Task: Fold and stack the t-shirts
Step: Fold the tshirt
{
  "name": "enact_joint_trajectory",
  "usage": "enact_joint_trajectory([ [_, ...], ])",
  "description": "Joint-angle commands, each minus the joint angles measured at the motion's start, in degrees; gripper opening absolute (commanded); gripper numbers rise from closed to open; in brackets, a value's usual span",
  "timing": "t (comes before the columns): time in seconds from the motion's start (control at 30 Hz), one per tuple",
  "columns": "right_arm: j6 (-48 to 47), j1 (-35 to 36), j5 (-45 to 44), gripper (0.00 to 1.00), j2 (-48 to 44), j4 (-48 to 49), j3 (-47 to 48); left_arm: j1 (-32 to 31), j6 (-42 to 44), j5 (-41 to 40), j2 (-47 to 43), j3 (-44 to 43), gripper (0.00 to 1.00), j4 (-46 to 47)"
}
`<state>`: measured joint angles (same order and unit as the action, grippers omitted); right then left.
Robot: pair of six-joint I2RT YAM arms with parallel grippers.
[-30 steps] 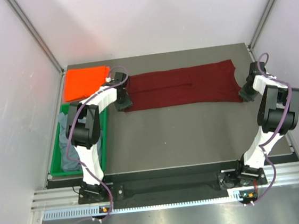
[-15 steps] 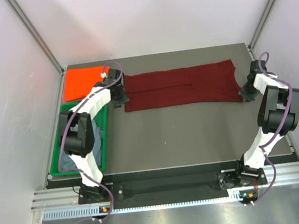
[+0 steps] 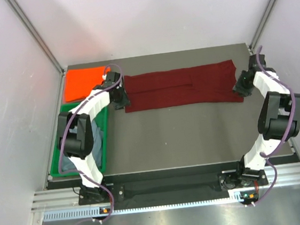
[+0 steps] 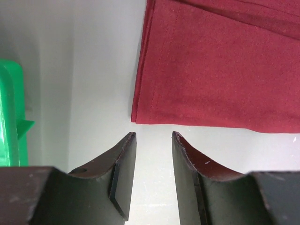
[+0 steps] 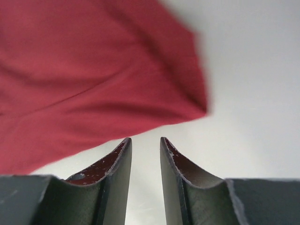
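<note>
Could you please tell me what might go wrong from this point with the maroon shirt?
The left pincer and right pincer stand open and empty at the ends of the folded maroon shirt; a grasp might catch only its top layer and spoil the fold. The left pincer is also close to the orange shirt and green tray, so a wide swing could disturb them.

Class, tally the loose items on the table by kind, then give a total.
Shirts: 3 (maroon shirt, orange shirt, grey-blue shirt)
Trays: 1 (green tray)
Total: 4
</note>
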<state>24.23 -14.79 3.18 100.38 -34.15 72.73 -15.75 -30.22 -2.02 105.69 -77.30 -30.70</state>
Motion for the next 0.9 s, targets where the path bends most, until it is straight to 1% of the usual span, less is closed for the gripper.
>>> enact_joint_trajectory([
  [0.0,-4.11,4.41,4.39,0.32,-1.85,-1.71,2.6,0.54,1.74,1.76,0.65,-0.48,0.42,2.49],
  [0.07,-2.26,5.99,4.9,0.32,-2.9,0.91,0.85,0.54,1.92,1.5,1.71,-0.66,0.42,1.96],
  [0.2,-1.99,8.63,6.74,0.33,-2.47,2.16,0.92,0.72,2.0,-0.53,3.2,-0.14,0.42,2.04],
  [0.23,-2.34,11.33,6.4,0.33,-2.73,2.07,1.18,1.07,1.48,0.17,4.43,0.56,0.42,3.18],
  [0.37,-2.34,12.76,5.87,0.34,-3.96,2.42,0.75,1.07,0.78,-0.43,5.4,0.74,0.41,3.63],
  [0.47,-2.43,13.2,5.78,0.34,-5.19,2.68,0.31,1.16,0.51,-4.2,6.28,0.57,0.41,2.49],
  [0.6,-2.96,13.47,5.96,0.34,-6.95,3.39,-0.57,1.33,-0.1,-4.57,7.69,0.57,0.4,2.22],
  [0.73,-2.87,13.47,5.35,0.34,-7.04,2.95,-0.66,1.33,-0.02,-4.66,8.22,0.57,0.34,1.96],
  [0.83,-2.87,13.47,4.21,0.34,-7.74,2.6,-0.83,1.33,-0.02,-4.05,7.87,0.92,0.23,1.96],
  [0.87,-2.78,13.47,3.77,0.34,-8.0,2.51,-0.92,1.33,-0.02,-3.87,7.6,1.36,0.18,1.96],
])
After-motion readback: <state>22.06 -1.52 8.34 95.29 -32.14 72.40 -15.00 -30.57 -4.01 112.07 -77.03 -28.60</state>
